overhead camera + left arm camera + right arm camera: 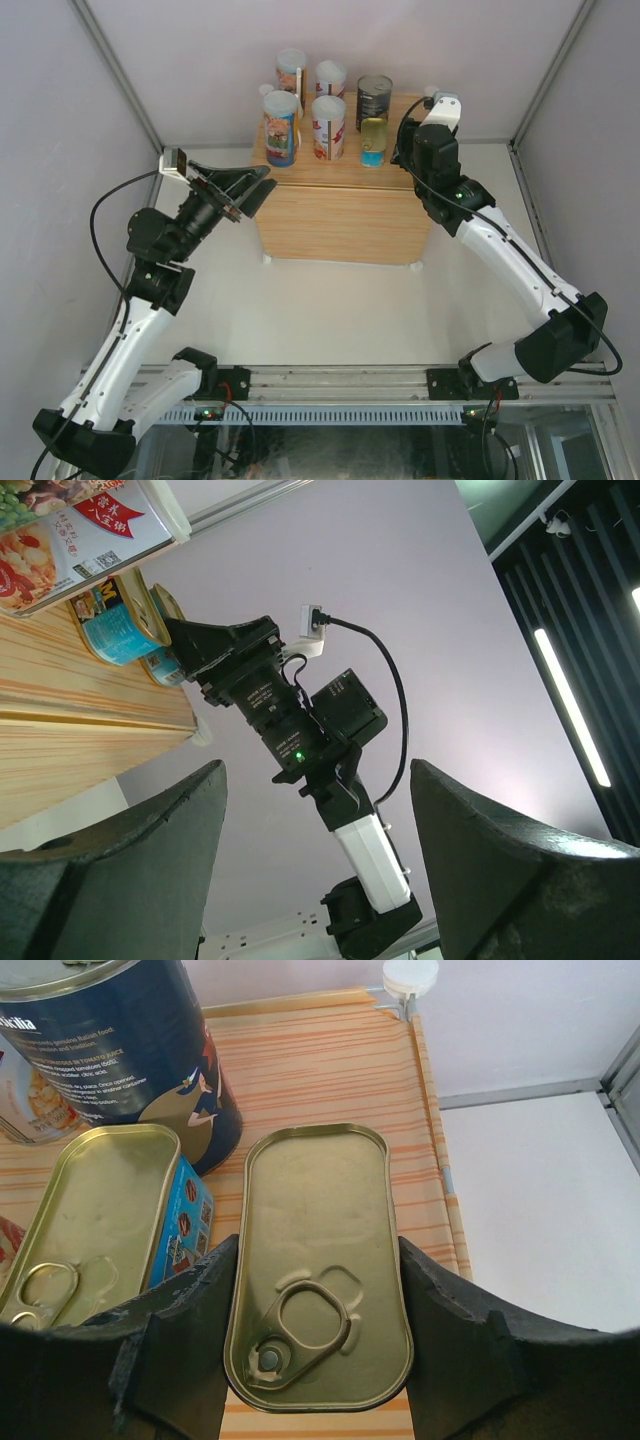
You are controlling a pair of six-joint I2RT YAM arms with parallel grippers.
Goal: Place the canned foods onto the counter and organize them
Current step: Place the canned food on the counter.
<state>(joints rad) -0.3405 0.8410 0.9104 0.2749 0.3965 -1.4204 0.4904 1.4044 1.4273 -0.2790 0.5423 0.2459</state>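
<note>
The right gripper (pixel 315 1250) had its black fingers against both long sides of a flat gold tin (pixel 315 1200), which lay lid-up on the counter (pixel 320 1070) close to its right edge; it read as a hold, though how firm could not be told. The main risk, as I judged it, lay in the letting-go; smooth stamped metal with rounded corners gives the pads little to bite, so a finger catching a rim could skate the tin toward that right edge, or push it into the second flat tin (pixel 95 1200) just beside it on the left. That second tin sat just by the dark blue can (pixel 120 1060); a knock might pass along and disturb both. The left gripper (pixel 250 185) hung wide and empty beside the counter's left end, well apart from the tins; a careless swing there would threaten the tall white-lidded cans (pixel 282 125) standing upright on the counter's far left.

Both tins were dull gold rounded rectangles, shallow, with a pressed lid panel and a ring pull; the second showed a blue printed side. The dark can was a glossy cylinder with a metal top; the counter was pale wood-grain board with a white connector (pixel 410 977) at its corner; the fingers looked matt and rough.
</note>
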